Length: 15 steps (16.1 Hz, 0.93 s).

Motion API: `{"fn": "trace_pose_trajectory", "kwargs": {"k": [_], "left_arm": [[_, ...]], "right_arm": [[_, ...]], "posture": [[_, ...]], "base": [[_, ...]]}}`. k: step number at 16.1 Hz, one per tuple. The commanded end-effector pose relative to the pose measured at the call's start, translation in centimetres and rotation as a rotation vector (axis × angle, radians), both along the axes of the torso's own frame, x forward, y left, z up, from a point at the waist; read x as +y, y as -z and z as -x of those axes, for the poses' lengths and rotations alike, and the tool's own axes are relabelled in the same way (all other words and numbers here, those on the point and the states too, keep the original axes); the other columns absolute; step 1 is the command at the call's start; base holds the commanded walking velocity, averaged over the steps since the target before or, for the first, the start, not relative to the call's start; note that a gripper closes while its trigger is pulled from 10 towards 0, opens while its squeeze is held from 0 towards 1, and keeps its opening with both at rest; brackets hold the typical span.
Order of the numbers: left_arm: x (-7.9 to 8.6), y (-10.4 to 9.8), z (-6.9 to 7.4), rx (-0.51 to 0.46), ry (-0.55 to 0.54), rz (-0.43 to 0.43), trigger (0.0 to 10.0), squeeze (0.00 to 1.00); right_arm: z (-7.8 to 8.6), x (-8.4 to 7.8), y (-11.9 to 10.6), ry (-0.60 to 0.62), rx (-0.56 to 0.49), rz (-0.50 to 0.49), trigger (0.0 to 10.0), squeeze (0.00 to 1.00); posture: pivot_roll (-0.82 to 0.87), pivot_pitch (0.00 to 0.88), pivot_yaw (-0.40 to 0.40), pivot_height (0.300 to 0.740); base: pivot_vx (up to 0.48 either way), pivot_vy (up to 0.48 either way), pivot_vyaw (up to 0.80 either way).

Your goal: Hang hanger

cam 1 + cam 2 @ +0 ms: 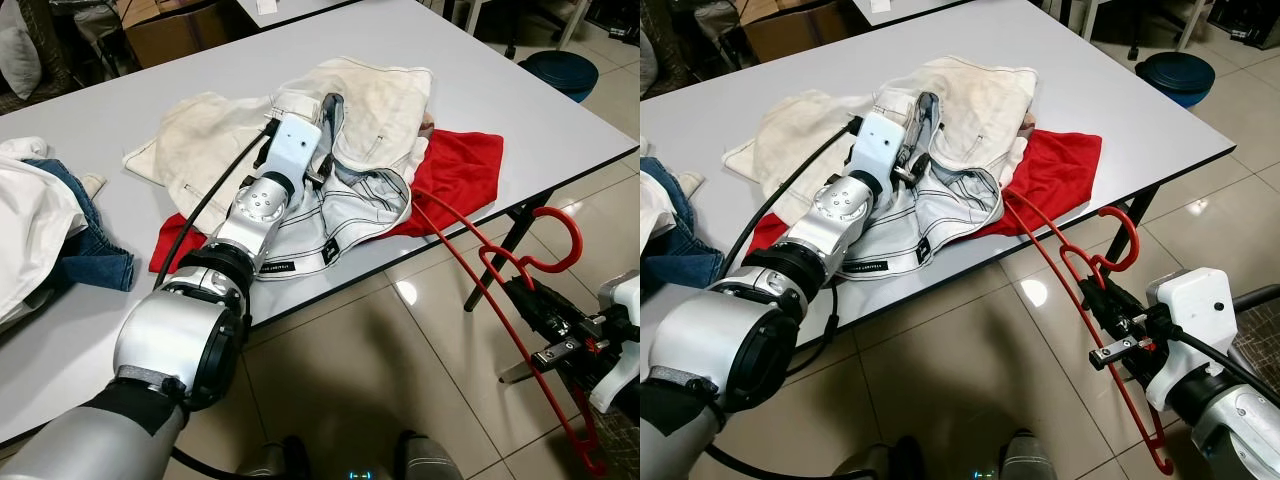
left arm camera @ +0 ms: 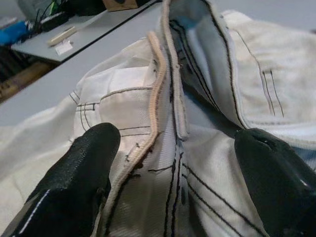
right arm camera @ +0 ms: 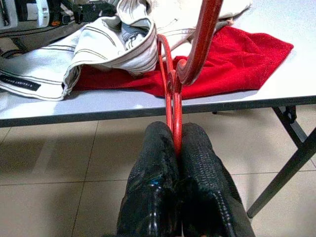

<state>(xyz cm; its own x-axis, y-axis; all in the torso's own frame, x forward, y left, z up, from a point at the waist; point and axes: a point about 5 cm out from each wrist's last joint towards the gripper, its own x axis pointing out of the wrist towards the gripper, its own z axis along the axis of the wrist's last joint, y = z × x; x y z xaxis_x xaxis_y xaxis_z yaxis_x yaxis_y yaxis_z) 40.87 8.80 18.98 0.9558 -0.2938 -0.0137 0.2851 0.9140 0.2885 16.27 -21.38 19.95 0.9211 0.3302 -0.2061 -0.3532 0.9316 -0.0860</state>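
A pile of blue denim and white cloth [image 1: 45, 225] is cut off at the left edge of the grey bench [image 1: 520, 110]. The left hand [image 2: 173, 163] is held open, its black fingers [image 2: 81, 173] spread over the seamed waistband of a cream cotton garment with dark stitching [image 1: 370, 100]. A red towel-like cloth [image 1: 460, 165] is partly hidden beneath the garment. The thin red plastic hanger [image 1: 1080, 275] is clamped between the closed textured fingers of the right hand [image 3: 175, 148], beside the bench edge above the tiled floor; one end is beside the garment's edge.
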Motion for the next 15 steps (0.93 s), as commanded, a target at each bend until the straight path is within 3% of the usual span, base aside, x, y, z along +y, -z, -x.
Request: {"fn": "trace_pose_trajectory", "kwargs": {"k": [1, 2, 5, 15], "left_arm": [[0.26, -0.22, -0.14, 0.014, -0.01, 0.037, 3.7, 0.0], [0.18, -0.25, -0.14, 0.013, 0.001, 0.016, 0.0, 0.0], [0.17, -0.11, -0.13, 0.019, -0.001, -0.01, 0.0, 0.0], [-0.6, 0.26, 0.05, 0.041, 0.0, 0.048, 0.0, 0.0]], "right_arm": [[0.25, 0.39, -0.33, -0.02, -0.014, 0.0, 10.0, 0.0], [0.25, 0.39, -0.33, -0.019, -0.014, 0.0, 10.0, 0.0], [0.18, 0.4, -0.33, -0.021, -0.015, 0.0, 10.0, 0.0], [0.05, 0.43, -0.31, -0.019, -0.019, 0.0, 10.0, 0.0]], "posture": [[-0.42, 0.187, 0.142, 0.74], [-0.42, 0.187, 0.142, 0.74], [-0.42, 0.191, 0.154, 0.74], [-0.42, 0.189, 0.157, 0.74]], "base": [[0.0, 0.0, 0.0], [0.0, 0.0, 0.0], [0.0, 0.0, 0.0], [0.0, 0.0, 0.0]]}}
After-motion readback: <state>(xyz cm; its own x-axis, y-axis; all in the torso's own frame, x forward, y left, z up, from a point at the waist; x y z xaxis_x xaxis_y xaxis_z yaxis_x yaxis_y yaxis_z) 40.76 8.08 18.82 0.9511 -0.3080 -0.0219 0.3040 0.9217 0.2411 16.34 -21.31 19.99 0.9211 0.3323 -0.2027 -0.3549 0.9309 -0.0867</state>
